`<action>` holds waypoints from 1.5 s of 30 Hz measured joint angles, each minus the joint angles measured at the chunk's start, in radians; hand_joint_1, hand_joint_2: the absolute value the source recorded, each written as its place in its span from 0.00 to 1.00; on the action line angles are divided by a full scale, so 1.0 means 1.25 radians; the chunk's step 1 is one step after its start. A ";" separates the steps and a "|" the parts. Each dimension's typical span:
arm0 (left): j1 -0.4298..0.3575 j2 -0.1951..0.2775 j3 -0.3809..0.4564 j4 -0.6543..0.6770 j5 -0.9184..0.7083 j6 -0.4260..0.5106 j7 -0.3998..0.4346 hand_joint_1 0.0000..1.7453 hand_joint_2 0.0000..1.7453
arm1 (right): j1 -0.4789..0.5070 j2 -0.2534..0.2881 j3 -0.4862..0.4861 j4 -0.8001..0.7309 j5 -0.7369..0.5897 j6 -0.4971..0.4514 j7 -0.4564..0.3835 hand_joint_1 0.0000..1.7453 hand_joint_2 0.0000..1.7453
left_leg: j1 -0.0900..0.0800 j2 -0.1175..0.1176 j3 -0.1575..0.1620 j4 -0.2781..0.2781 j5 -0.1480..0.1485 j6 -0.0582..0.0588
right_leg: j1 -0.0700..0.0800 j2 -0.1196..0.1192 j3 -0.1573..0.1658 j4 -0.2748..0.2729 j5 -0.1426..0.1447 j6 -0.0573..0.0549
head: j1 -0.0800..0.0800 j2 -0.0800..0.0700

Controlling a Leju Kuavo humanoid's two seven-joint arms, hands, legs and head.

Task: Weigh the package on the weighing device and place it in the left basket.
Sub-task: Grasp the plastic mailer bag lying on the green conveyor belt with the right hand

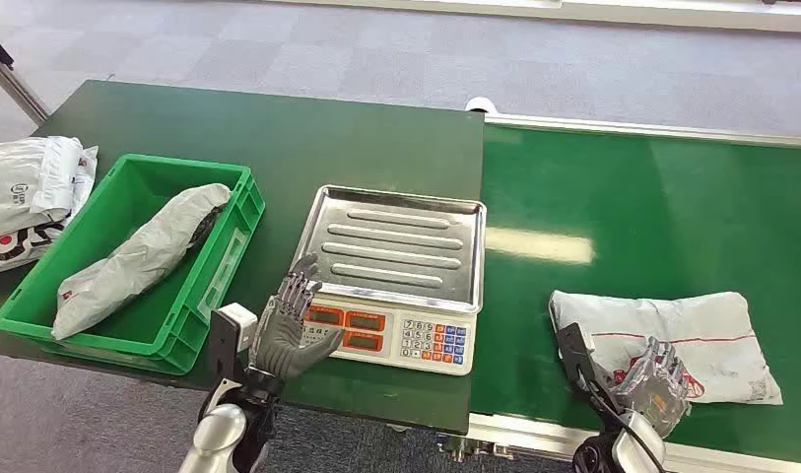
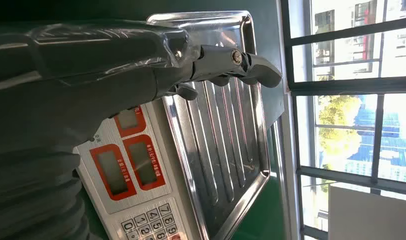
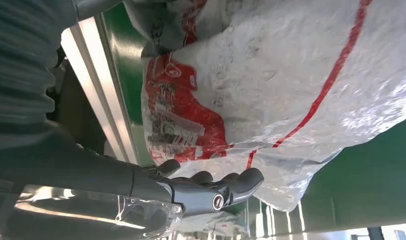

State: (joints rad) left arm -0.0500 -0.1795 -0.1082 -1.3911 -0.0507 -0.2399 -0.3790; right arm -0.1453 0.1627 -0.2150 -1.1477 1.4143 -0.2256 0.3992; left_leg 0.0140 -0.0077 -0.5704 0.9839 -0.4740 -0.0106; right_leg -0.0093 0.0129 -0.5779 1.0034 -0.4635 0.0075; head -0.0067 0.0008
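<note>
A white plastic package [image 1: 672, 340] with red print lies flat on the green conveyor belt [image 1: 623, 207] at the right; up close the package [image 3: 270, 85] shows crinkled film. My right hand [image 1: 655, 384] hovers at its near edge, fingers [image 3: 230, 182] spread, holding nothing. The scale [image 1: 396, 271] with a bare steel pan [image 2: 225, 145] and orange display panel stands at the right end of the table. My left hand [image 1: 293, 330] is open at the scale's front left corner, fingers [image 2: 240, 65] extended over the pan's edge. The green basket [image 1: 41, 296] at the left holds a grey package [image 1: 140, 256].
Several white and black bags [image 1: 27, 192] lie on the dark green table left of the basket. The conveyor's metal rail [image 1: 534, 434] runs along the near edge by my right hand. Grey carpet floor lies beyond the table.
</note>
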 joint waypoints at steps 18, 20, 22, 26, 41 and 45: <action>0.012 -0.002 0.010 -0.015 -0.002 -0.004 0.004 0.00 1.00 | 0.000 0.010 -0.017 -0.002 0.092 -0.015 -0.029 1.00 1.00 | 0.000 0.000 0.000 0.000 0.000 0.000 | 0.000 0.000 0.000 0.000 0.000 0.000 | 0.000 0.000; 0.012 -0.002 0.012 -0.018 -0.003 -0.005 0.004 0.00 1.00 | 0.000 0.013 -0.018 -0.005 0.091 -0.018 -0.041 1.00 1.00 | 0.000 0.000 0.000 0.000 0.000 0.000 | 0.000 0.000 0.000 0.000 0.000 0.000 | 0.000 0.000; 0.012 -0.002 0.014 -0.019 -0.005 -0.006 0.004 0.00 1.00 | 0.000 0.015 -0.018 -0.007 0.088 -0.018 -0.052 1.00 1.00 | 0.000 0.000 0.000 0.000 0.000 0.000 | 0.000 0.000 0.000 0.000 0.000 0.000 | 0.000 0.000; 0.012 -0.002 0.017 -0.019 -0.008 -0.007 0.003 0.00 1.00 | -0.001 0.018 -0.018 -0.008 0.076 -0.018 -0.066 1.00 1.00 | 0.000 0.000 0.000 0.000 0.000 0.000 | 0.000 0.000 0.000 0.000 0.000 0.000 | 0.000 0.000; 0.013 -0.002 0.022 -0.019 -0.009 -0.008 -0.002 0.00 1.00 | -0.005 0.021 -0.005 -0.010 0.020 -0.074 -0.118 1.00 1.00 | 0.000 0.000 0.000 0.000 0.000 0.000 | 0.000 0.000 0.000 0.000 0.000 0.000 | 0.000 0.000; 0.017 -0.002 0.024 -0.020 -0.004 -0.007 -0.022 0.00 1.00 | 0.005 0.027 -0.003 -0.051 -0.149 -0.190 -0.254 1.00 1.00 | 0.000 0.000 0.000 0.000 0.000 0.000 | 0.000 0.000 0.000 0.000 0.000 0.000 | 0.000 0.000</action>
State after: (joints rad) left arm -0.0288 -0.1819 -0.0782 -1.4160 -0.0559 -0.2487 -0.4060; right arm -0.1386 0.1961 -0.2190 -1.2111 1.2283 -0.4626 0.0819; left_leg 0.0141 -0.0080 -0.5706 0.9839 -0.4740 -0.0106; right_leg -0.0093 0.0128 -0.5784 1.0034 -0.4635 0.0075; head -0.0068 0.0008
